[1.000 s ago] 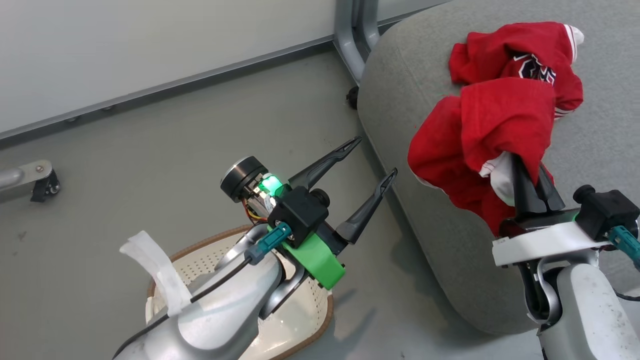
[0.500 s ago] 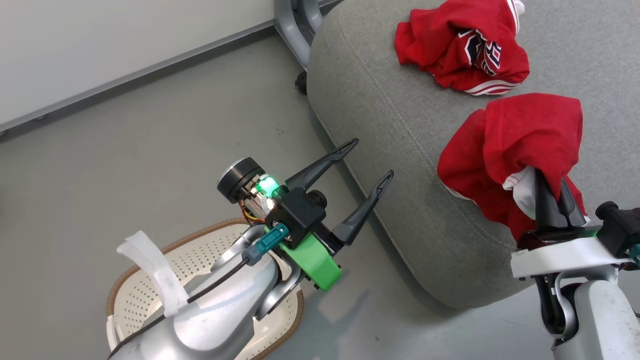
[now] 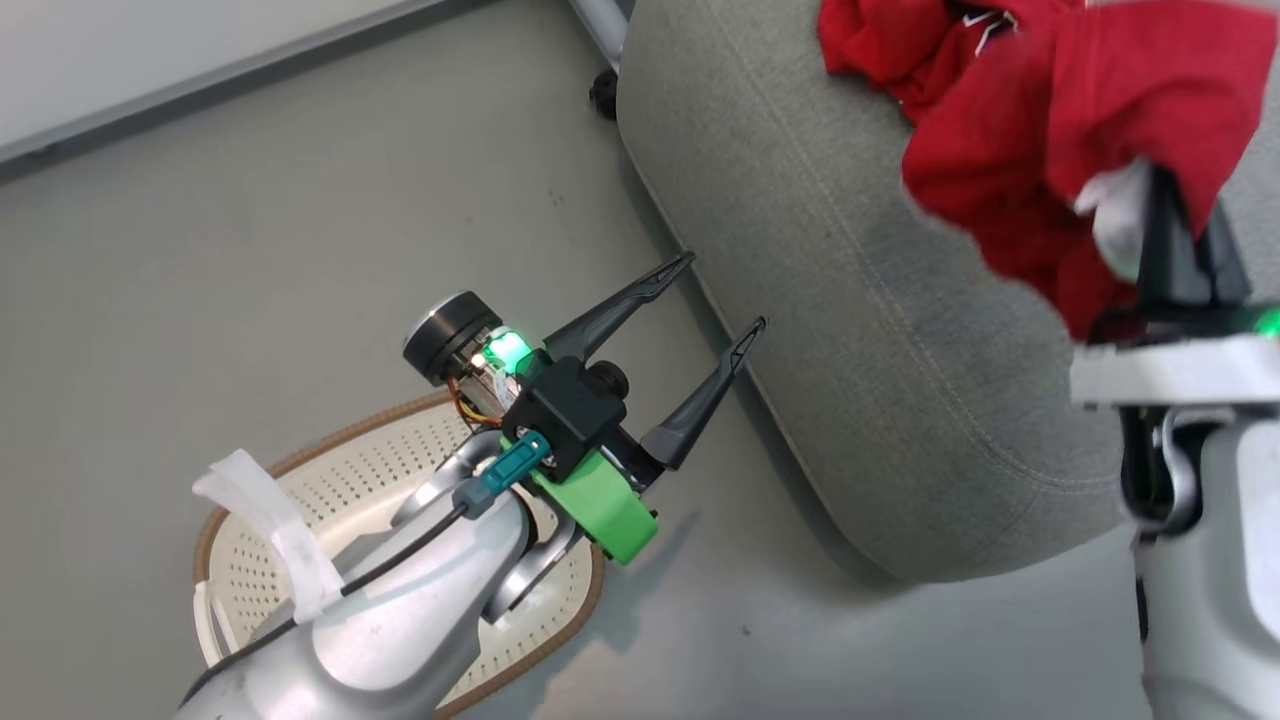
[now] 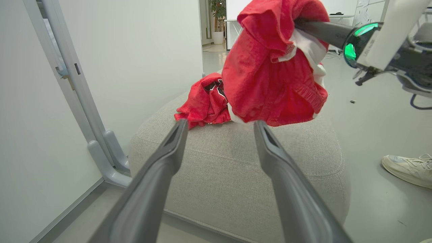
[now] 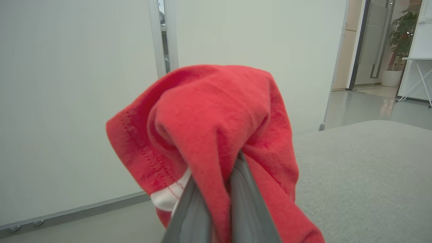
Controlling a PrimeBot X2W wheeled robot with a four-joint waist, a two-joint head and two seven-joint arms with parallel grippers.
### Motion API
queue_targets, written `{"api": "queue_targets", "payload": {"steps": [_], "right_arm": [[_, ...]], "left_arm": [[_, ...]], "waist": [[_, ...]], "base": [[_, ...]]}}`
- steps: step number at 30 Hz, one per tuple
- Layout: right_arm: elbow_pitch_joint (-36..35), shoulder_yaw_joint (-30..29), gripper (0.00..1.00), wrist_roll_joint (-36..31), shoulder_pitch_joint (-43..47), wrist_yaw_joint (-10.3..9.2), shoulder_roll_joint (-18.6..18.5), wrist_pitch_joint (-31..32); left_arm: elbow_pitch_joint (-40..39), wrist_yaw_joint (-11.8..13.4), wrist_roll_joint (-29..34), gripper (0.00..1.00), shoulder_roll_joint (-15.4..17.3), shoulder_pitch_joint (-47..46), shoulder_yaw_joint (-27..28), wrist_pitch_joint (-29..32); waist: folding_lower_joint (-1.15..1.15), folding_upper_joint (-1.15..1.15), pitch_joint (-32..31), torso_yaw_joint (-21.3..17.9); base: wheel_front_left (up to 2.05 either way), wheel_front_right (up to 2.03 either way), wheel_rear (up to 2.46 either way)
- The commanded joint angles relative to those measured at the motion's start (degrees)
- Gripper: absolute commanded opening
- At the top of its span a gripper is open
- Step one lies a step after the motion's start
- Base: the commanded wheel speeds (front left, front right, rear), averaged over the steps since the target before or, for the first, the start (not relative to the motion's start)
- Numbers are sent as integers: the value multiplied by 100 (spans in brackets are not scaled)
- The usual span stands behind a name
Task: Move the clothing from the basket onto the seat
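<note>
Pinched a garment [image 3: 1080, 130] in the right gripper [image 3: 1180, 230], fingers pressed together on the cloth, over the seat [image 3: 850, 250] at 1 o'clock in the head view. Held the left gripper [image 3: 725, 291] empty, fingers spread, by the seat's edge near the middle of the head view. Risked a snag on release, cloth draped round the fingers, or a slide off the rounded edge. Got from the left wrist view the jersey [image 4: 204, 103] lying on the seat, plus a shoe [image 4: 408, 168] at 4 o'clock; got the basket from the head view.
</note>
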Motion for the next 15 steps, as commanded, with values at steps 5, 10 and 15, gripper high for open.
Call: {"api": "queue_targets", "payload": {"steps": [5, 10, 15], "right_arm": [[-47, -264, 0, -429, -999, -6, -29, -8], [83, -593, 0, -673, -1934, -6, -269, -8], [431, -739, 0, -810, -2765, -6, -613, -9]], "left_arm": [[-173, 20, 101, 100, 160, -237, 26, 68], [-343, -9, 172, 100, 266, -427, 45, 127], [-456, -25, 237, 100, 413, -581, 76, 178]], "waist": [[0, 48, 638, 219], [0, 48, 1137, 359], [0, 48, 1516, 418]], "base": [[0, 0, 0], [0, 0, 0], [0, 0, 0]]}}
